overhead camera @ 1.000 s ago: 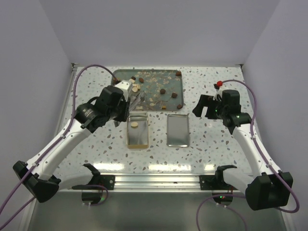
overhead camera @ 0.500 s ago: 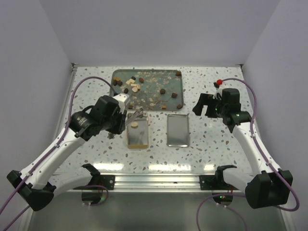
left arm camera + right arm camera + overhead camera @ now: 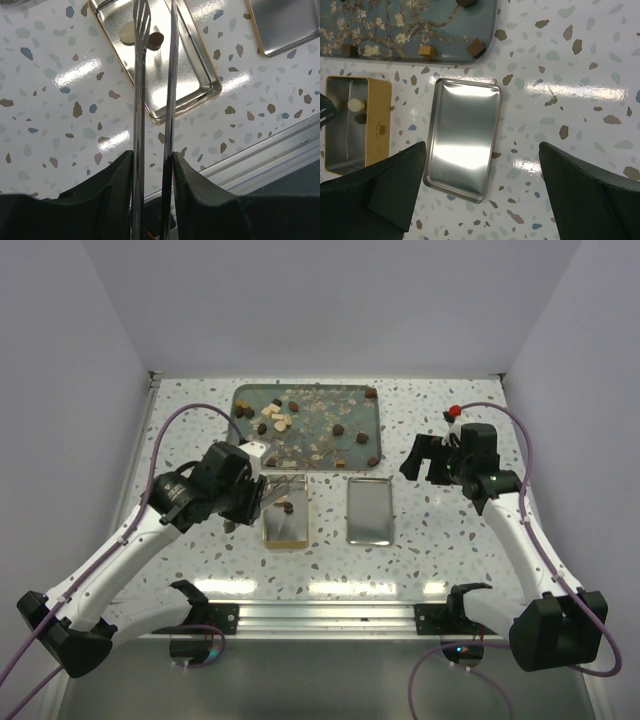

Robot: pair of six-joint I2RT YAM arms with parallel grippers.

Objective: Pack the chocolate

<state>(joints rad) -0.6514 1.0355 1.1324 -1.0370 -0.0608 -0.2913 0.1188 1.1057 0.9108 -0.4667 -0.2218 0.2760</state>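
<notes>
Some chocolate (image 3: 156,39) sits in the gold tin (image 3: 200,75), most on the far tray (image 3: 240,405); the left gripper (image 3: 152,165) is clenched on metal tongs (image 3: 140,100) and the right gripper (image 3: 482,150) is spread and empty; pieces are probably light, brittle and slippery, so pinch gently across the sides.

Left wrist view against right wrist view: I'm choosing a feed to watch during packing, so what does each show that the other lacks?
Only the left wrist: the left end effector shut on the tongs, and the metal rail. Only the right wrist: the floral tray with loose chocolate pieces. Both: the gold tin holding one cream piece and one dark piece, and the lid beside it.
</notes>
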